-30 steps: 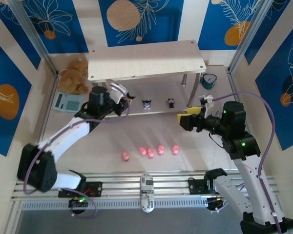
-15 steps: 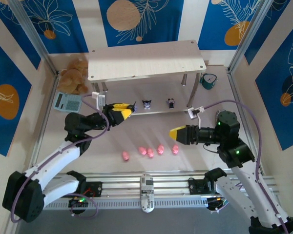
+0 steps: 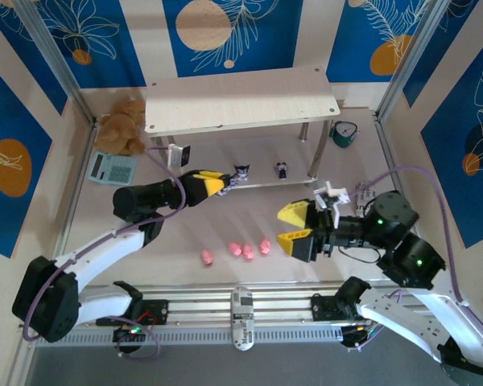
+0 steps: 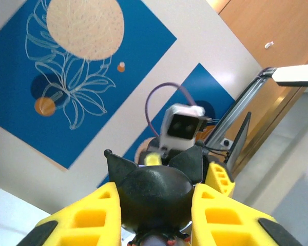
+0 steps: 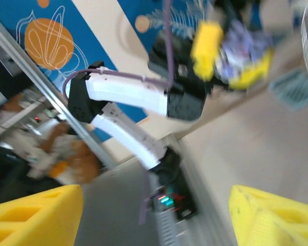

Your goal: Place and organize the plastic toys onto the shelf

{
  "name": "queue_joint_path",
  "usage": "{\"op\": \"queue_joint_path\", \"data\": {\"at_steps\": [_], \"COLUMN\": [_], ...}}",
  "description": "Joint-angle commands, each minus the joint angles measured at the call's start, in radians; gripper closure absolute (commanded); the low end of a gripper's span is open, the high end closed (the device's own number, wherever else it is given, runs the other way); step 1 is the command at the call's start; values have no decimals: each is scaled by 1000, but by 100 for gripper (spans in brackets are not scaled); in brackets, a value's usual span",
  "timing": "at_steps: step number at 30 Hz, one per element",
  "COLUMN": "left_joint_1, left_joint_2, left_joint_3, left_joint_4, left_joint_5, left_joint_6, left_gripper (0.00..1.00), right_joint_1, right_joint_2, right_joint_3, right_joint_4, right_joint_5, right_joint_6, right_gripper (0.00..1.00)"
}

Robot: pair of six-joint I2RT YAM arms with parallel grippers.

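My left gripper (image 3: 219, 183) is shut on a dark figurine with pointed ears (image 4: 154, 192), held just in front of the shelf's lower board (image 3: 262, 186). Two more dark figurines (image 3: 242, 170) (image 3: 282, 169) stand on that board, under the pale top board of the shelf (image 3: 241, 100). Several pink pigs (image 3: 248, 252) lie in a row on the table. My right gripper (image 3: 295, 228) hangs open at the right end of that row, nothing between its yellow fingers (image 5: 36, 215). The right wrist view is blurred and looks across at the left arm.
A brown plush bear (image 3: 122, 125) and a teal calculator-like thing (image 3: 111, 167) sit at the shelf's left. A small teal clock (image 3: 344, 133) stands at its right. A metal rail (image 3: 241, 305) runs along the near edge.
The left gripper has swung up and right with the dark figurine. The right gripper has risen and turned; the rightmost pig is now hidden behind it.
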Motion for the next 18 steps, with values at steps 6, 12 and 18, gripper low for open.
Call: {"op": "queue_joint_path", "data": {"at_steps": [6, 12, 18], "left_joint_1": [-64, -99, -117], "left_joint_2": [38, 71, 107], "left_joint_3": [136, 198, 228], "left_joint_4": [69, 68, 68], "left_joint_5": [103, 150, 161], "left_joint_6": [-212, -277, -288], "left_gripper": [83, 82, 82], "right_joint_1": [31, 72, 73], "right_joint_2": [125, 213, 266], "right_joint_3": [130, 207, 257], "right_joint_4": [-156, -174, -149], "right_joint_5": [179, 241, 224], "right_joint_6": [-558, -698, -741], "right_gripper": [24, 22, 22]}}
